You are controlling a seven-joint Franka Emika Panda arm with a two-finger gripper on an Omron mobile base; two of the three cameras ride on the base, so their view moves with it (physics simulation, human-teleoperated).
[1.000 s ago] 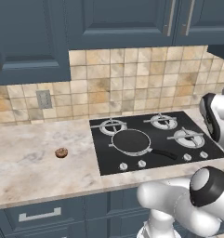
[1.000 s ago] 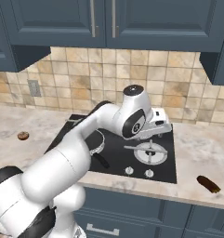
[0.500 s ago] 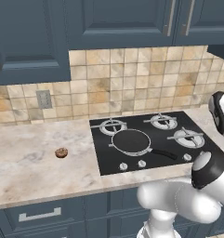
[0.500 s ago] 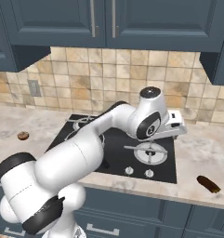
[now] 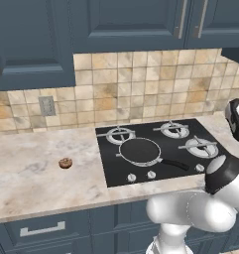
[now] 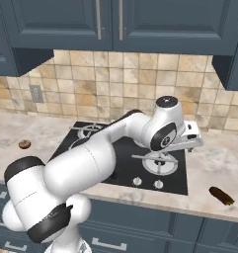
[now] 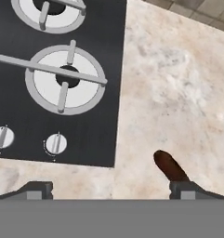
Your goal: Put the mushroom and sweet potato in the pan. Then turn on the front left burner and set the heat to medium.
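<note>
Stove (image 5: 160, 149) as landmark: pan (image 5: 140, 151) on its front left burner; mushroom (image 5: 65, 162) on counter well left; sweet potato (image 7: 169, 167) right of stove, its near end hidden behind one tip of the wide-open, empty gripper (image 7: 111, 189)

Glossy white rounded arm (image 6: 91, 163) segments joined by dark grey caps, with small dark fingertips (image 7: 38, 189)
</note>
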